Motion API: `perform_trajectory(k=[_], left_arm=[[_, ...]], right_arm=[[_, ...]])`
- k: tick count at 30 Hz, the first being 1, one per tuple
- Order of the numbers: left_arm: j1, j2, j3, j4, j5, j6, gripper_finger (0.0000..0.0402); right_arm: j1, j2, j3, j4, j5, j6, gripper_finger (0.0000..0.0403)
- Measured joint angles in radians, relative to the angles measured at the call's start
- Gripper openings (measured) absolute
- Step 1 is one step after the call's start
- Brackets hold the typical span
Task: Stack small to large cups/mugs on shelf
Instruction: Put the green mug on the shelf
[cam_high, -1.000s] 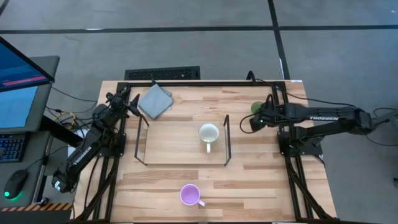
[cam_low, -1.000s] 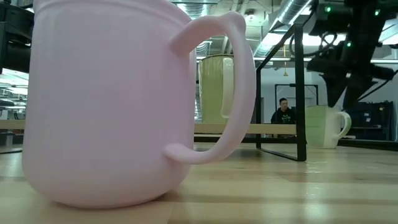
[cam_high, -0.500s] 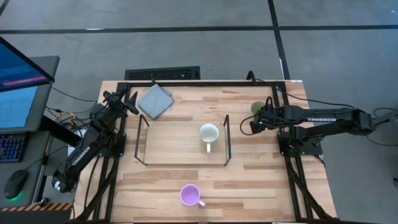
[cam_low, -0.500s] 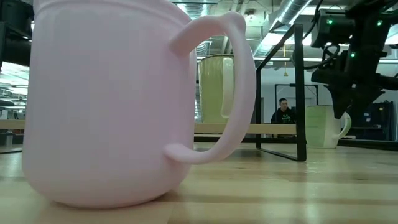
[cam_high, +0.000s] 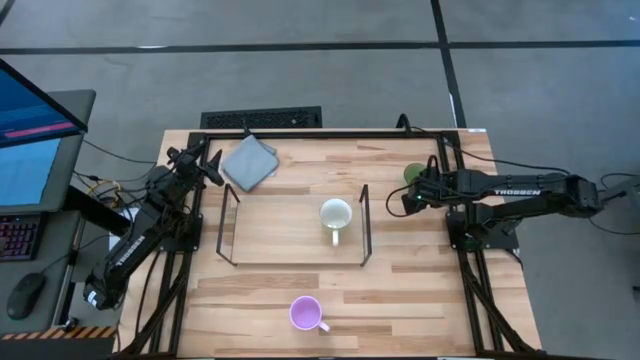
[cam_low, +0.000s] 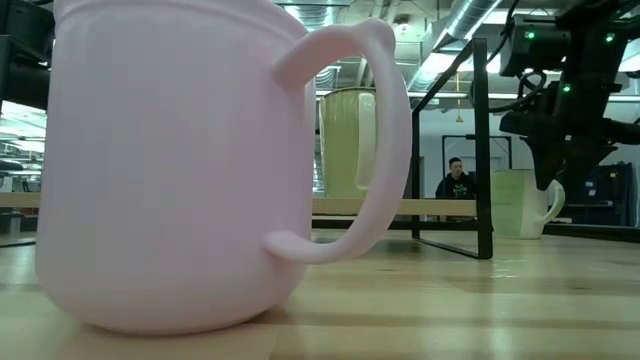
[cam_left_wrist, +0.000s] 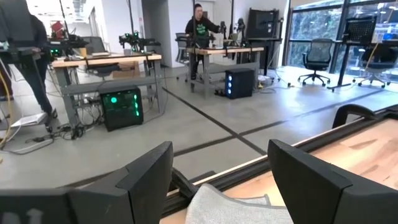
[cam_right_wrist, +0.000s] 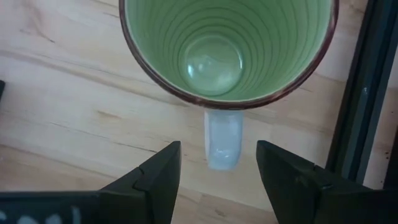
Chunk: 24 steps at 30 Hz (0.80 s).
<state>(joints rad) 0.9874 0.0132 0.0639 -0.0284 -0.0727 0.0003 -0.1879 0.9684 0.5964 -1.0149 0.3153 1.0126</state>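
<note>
The right pincer (cam_right_wrist: 214, 171) hangs with fingers apart just above the handle of the olive green ceramic mug (cam_right_wrist: 227, 46), which stands on the wooden desk (cam_high: 400, 270) outside the dark wire shelf (cam_high: 364, 225).

Grey cloth (cam_high: 249, 161) far-left on table (cam_high: 400, 290).

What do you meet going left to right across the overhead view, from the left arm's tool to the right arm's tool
Left tool → grey cloth → wire shelf with the cream mug inside → right tool over the green mug.
</note>
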Motion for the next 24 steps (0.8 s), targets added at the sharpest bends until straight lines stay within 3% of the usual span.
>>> perform_trajectory(k=[24], left_arm=[[0.000, 0.000, 0.002, -0.015, -0.032, 0.005, 0.0254]], right_arm=[[0.000, 0.000, 0.000, 0.057, 0.003, 0.000, 0.0218]])
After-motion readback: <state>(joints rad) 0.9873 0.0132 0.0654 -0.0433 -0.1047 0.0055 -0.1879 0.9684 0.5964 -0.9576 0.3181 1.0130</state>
